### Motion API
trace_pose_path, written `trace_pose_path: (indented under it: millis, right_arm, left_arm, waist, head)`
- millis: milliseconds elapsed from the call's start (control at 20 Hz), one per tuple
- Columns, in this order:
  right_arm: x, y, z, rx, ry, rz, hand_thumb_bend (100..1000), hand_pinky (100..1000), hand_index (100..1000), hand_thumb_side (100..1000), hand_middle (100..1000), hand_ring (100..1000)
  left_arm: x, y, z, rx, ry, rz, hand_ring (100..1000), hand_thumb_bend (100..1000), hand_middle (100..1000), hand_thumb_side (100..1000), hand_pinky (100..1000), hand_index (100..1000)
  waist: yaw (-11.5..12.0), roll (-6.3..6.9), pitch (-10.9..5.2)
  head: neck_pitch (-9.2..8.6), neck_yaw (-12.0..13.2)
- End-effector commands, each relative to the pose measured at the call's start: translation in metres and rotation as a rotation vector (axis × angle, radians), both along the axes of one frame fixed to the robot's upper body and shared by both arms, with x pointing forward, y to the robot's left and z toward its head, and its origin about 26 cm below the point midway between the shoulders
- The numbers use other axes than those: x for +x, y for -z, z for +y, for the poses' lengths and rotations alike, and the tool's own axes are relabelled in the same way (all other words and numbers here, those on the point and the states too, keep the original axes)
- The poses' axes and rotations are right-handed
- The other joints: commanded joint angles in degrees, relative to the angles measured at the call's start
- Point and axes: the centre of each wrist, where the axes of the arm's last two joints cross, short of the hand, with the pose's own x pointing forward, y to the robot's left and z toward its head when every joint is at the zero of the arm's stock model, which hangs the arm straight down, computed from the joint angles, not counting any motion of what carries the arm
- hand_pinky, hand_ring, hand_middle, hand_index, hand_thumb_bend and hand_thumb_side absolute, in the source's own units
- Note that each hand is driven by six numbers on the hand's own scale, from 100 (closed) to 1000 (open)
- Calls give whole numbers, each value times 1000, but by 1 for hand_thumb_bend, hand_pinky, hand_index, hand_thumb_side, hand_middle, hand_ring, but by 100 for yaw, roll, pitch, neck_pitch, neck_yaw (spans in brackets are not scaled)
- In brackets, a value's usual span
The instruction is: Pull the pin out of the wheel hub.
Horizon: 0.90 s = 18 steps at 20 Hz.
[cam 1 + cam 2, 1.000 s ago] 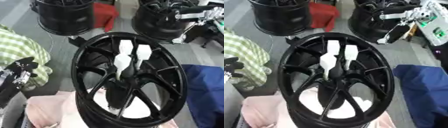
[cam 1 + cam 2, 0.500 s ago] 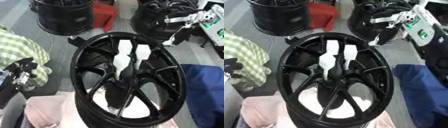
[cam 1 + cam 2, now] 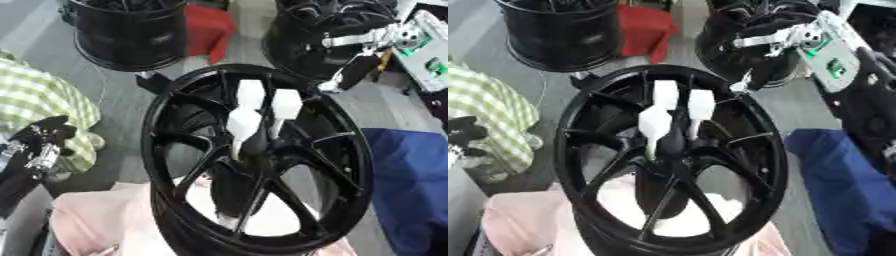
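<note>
- Right hand reaching in from the upper right, dark fingers pointing down toward the upper right rim of the wheel hub; fingertips at or just above the rim, contact not clear. Curled or straight: cannot tell.
- Silver joints and a green-marked board on the right arm behind that hand, running off toward the upper right corner.
- Left hand low at the left edge, black with silver parts, fingers relaxed and holding nothing, well apart from the hub.
- Black, multi-spoked wheel hub filling the middle, tilted with its open face toward the camera.
- Three white pins standing out of the hub's centre (blocky tops, narrowing downward), close together: two side by side at the back, one lower and to the front left. All still seated among the spokes.
- Pale pink cloth under and around the hub's lower part.
- Green-and-white checked cloth at the left, just above the left hand.
- Blue cloth at the right edge.
- Two more black wheels at the far side, one upper left, one upper right, with a red object between them.
</note>
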Motion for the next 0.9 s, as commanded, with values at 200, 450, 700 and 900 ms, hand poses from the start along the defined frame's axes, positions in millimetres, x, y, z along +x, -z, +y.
trace_pose_path:
  millis: [200,450,700,900]
  right_arm:
    - [-11,-21,4,-17,-67,-21,229,803,953,387,939,895]
    - [-25,-22,20,-30,-176,-33,227,798,946,388,934,891]
    - [-44,-26,27,-28,-256,-36,228,791,938,384,927,887]
    - [-60,-27,30,-27,-293,-26,229,792,930,386,922,889]
  left_arm:
    - [0,-7,0,15,8,-23,828,100,720,602,711,870]
    - [0,-8,0,16,8,-24,830,100,721,603,712,870]
    - [0,-8,0,18,7,-22,830,100,722,604,711,870]
    - [0,-8,1,19,4,-22,831,100,723,604,711,870]
  waist:
    - [-7,36,-100]
    - [-18,28,-105]
    - [-23,6,-106]
    - [-25,-8,-110]
  head:
    - [2,8]
    - [-10,20]
    - [-9,32]
    - [-6,37]
